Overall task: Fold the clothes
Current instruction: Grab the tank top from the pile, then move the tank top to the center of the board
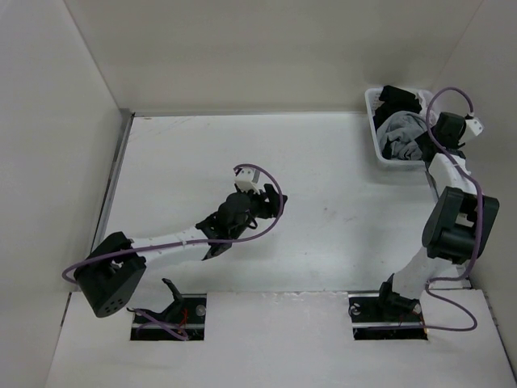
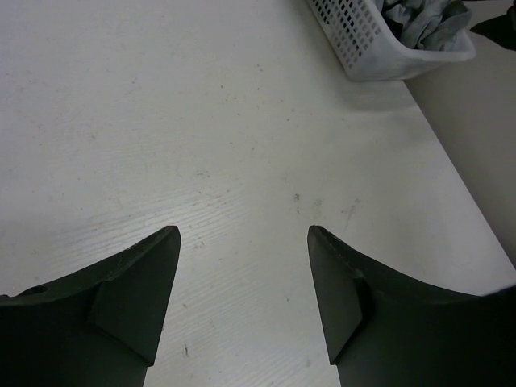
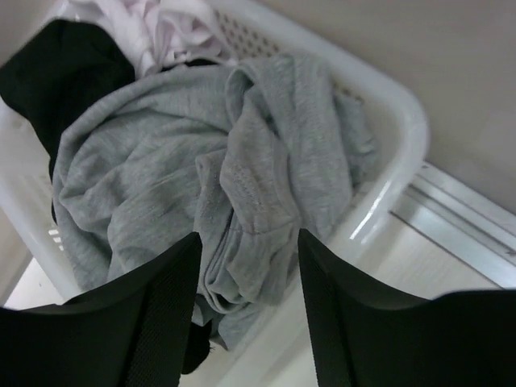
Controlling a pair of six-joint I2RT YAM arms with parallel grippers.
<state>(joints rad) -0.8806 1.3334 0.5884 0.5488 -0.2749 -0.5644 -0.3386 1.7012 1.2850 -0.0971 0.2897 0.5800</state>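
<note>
The clothes, a crumpled heather-grey top (image 3: 242,161), lie bunched in a white basket (image 3: 399,113) at the table's far right corner (image 1: 380,145). From above the grey fabric (image 1: 401,133) shows inside the basket. My right gripper (image 3: 247,235) hovers just over it, open, and a thick fold of the grey knit shows between its fingers; I cannot tell whether they touch it. From above, the right gripper (image 1: 434,136) is at the basket's right side. My left gripper (image 2: 244,230) is open over bare table near the middle (image 1: 265,207), holding nothing.
A black garment (image 3: 56,64) and white cloth (image 3: 169,24) share the basket with the grey top. The basket (image 2: 363,48) stands close to the back and right walls. A metal rail (image 3: 459,218) runs beside it. White walls enclose the table.
</note>
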